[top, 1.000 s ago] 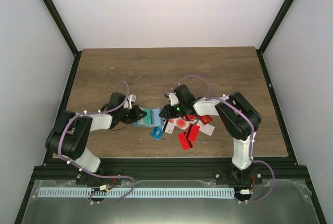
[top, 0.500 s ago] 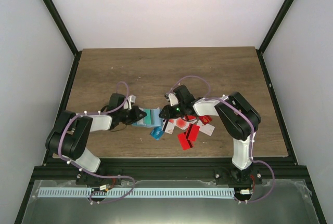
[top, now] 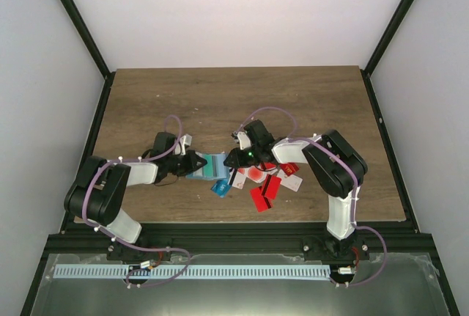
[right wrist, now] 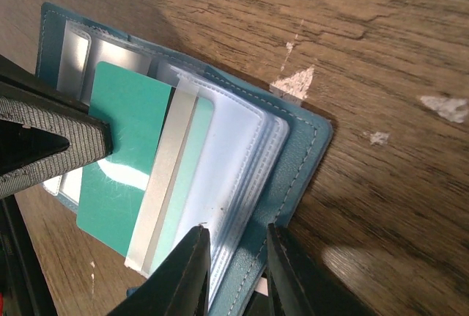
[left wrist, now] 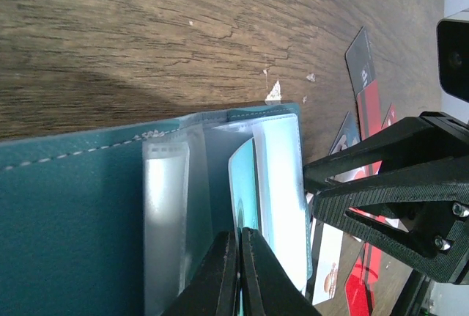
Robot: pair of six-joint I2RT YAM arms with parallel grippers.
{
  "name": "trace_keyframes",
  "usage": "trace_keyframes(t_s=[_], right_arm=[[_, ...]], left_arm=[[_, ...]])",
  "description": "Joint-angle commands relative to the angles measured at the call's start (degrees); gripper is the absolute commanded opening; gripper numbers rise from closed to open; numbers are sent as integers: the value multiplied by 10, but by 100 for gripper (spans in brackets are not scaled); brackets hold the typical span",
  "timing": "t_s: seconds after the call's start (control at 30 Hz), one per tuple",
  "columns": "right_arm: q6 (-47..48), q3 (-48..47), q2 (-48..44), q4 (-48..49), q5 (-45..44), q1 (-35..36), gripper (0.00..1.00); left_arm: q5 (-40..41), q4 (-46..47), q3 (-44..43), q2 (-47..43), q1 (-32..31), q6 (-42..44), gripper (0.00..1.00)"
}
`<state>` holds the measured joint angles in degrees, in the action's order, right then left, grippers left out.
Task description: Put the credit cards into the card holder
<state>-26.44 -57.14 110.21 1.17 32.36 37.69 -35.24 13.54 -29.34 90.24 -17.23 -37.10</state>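
Observation:
The teal-blue card holder (top: 215, 164) lies open on the table between my two grippers. My left gripper (top: 201, 163) is shut on the edge of a teal-green card (left wrist: 244, 184) that sits partly inside a clear sleeve of the holder (left wrist: 73, 213). In the right wrist view the green card (right wrist: 124, 162) is tucked under a sleeve, with the left fingertip (right wrist: 51, 136) on it. My right gripper (right wrist: 236, 246) is closed over the holder's right edge, with sleeves and cover (right wrist: 293, 177) between its fingers. Loose credit cards (top: 260, 197) lie to the right of the holder.
Red, white and dark cards are scattered beside the right arm, including a white one with a red circle (top: 254, 174) and a blue one (top: 220, 187) in front of the holder. The right gripper's black fingers (left wrist: 381, 184) stand close to the holder's right edge.

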Motion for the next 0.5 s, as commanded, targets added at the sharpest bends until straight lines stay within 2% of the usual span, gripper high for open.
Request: trace_keyframes(t_s=[0.0, 0.47], right_arm=[[-3, 1, 23, -23, 16, 20, 24], [-6, -10, 30, -27, 20, 31, 24]], left_arm=[[-7, -33, 8, 11, -1, 20, 4], [2, 19, 18, 21, -10, -25, 4]])
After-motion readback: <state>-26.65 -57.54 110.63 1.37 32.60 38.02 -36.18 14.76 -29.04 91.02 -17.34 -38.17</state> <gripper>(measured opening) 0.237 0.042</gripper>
